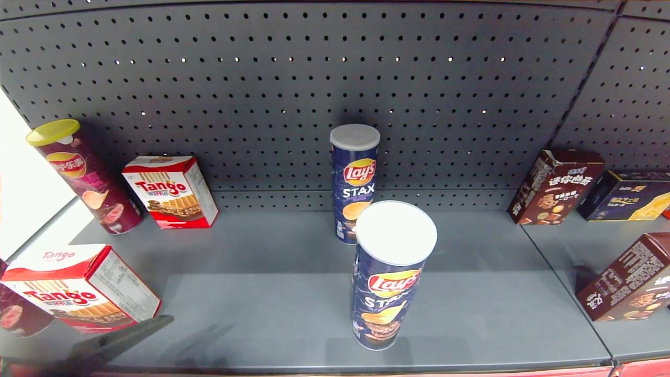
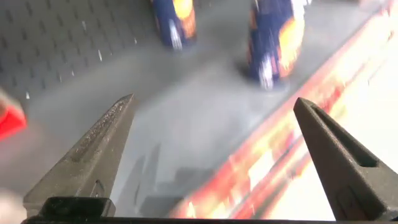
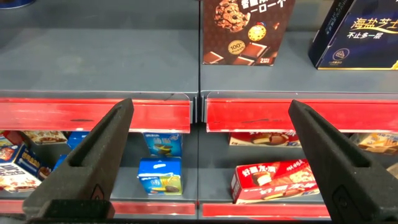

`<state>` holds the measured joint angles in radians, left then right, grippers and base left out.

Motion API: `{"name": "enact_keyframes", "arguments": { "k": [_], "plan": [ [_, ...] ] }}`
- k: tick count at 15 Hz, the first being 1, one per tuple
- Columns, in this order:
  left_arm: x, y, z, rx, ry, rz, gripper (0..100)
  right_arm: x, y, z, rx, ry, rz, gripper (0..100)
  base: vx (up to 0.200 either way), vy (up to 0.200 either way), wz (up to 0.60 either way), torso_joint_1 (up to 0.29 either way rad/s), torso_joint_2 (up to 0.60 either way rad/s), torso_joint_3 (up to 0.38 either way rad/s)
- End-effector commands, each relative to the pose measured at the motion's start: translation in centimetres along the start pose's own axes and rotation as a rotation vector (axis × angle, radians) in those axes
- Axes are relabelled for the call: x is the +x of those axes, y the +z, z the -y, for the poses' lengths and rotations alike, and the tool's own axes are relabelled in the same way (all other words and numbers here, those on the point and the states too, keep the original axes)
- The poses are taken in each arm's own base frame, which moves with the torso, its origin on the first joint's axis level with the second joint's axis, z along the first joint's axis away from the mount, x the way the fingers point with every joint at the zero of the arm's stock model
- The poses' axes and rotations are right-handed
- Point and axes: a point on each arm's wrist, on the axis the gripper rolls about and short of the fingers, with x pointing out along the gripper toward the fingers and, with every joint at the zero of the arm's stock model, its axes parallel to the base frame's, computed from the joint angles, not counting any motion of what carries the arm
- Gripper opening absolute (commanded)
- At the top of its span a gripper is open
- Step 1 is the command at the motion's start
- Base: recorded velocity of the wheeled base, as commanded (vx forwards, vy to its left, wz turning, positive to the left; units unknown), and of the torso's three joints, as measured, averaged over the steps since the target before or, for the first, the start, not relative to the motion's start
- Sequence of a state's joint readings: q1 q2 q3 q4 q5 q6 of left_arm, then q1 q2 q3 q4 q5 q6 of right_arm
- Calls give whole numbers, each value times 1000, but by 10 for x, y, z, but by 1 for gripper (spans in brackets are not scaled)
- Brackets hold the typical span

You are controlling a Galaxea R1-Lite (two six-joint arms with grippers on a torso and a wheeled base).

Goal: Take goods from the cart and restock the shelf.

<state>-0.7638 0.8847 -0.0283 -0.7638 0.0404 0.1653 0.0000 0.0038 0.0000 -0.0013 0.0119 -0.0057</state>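
While its fingers stand spread wide with nothing between them, the left end effector hangs at the front edge of the shelf. One dark finger shows at the lower left of the head frame. The right end effector is likewise spread and empty, facing the red price rail along a shelf front.

Nearest the left end effector, at the left edge of the head frame, lies a red wafer box. In the lower centre a navy chip can stands upright near the shelf's front edge. A second navy can stands upright behind it, at the frame's centre, close to the pegboard back.

At the upper left, a maroon can with a yellow lid and another wafer box stand side by side by the pegboard. At the right are two brown cookie boxes and a dark blue box.
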Motion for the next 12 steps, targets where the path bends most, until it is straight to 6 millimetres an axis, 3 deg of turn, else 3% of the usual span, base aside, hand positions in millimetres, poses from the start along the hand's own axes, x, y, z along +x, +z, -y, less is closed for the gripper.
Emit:
{"name": "enact_keyframes", "arguments": {
  "k": [1, 5, 7, 12],
  "plan": [
    [-53, -23, 1, 13, 41, 52, 100, 0, 0, 0, 0, 0, -1, 100, 0, 0, 0, 0, 0, 0],
    [-62, -36, 0, 53, 199, -44, 100, 0, 0, 0, 0, 0, -1, 100, 0, 0, 0, 0, 0, 0],
    [-77, -62, 10, 4, 333, -185, 100, 0, 0, 0, 0, 0, -1, 100, 0, 0, 0, 0, 0, 0],
    [-90, -62, 22, -57, 651, -8, 100, 0, 0, 0, -2, 0, -1, 100, 0, 0, 0, 0, 0, 0]
  ]
}}
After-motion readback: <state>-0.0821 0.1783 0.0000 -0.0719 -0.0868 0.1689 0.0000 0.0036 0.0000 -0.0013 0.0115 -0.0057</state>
